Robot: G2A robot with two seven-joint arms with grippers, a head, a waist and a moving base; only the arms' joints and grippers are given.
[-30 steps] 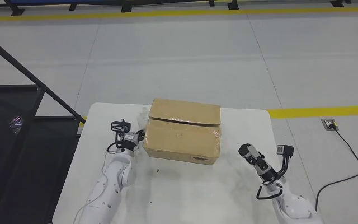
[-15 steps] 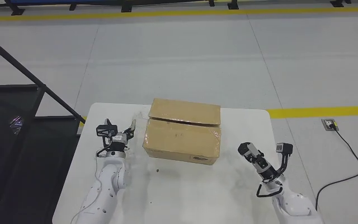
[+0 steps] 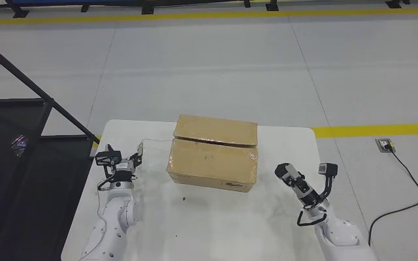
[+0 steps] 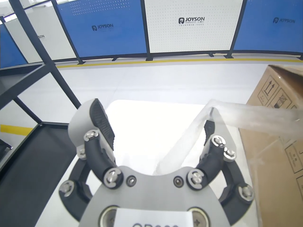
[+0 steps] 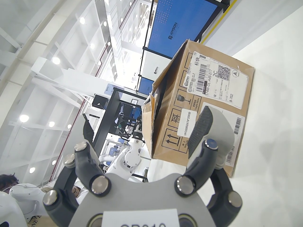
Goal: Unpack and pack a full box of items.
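Showing an early stage of unpacking, judged from the box being closed, read from left to right. At the left side of the table [image 3: 215,225] the left hand [image 3: 124,155] stands with its fingers spread wide and nothing clamped between them; a strip of clear tape [image 4: 248,116] nevertheless clings to one finger [image 4: 209,128] and runs taut from there to the upper edge of the box [image 3: 212,163]. This cardboard box sits upright near the table's middle toward the far edge. Its top flaps are down, though the right wrist view shows one flap slightly ajar at the end. Well apart on the right, the right hand [image 3: 307,175] is likewise open and empty, facing the labelled end of the box without touching it. Probable hazards: since the tape adheres to an open finger rather than being gripped, it may slip off and fall back onto the cardboard, or stay stuck and foul later grasps. With no hand steadying the box, a pull on the tape could drag or tilt it.
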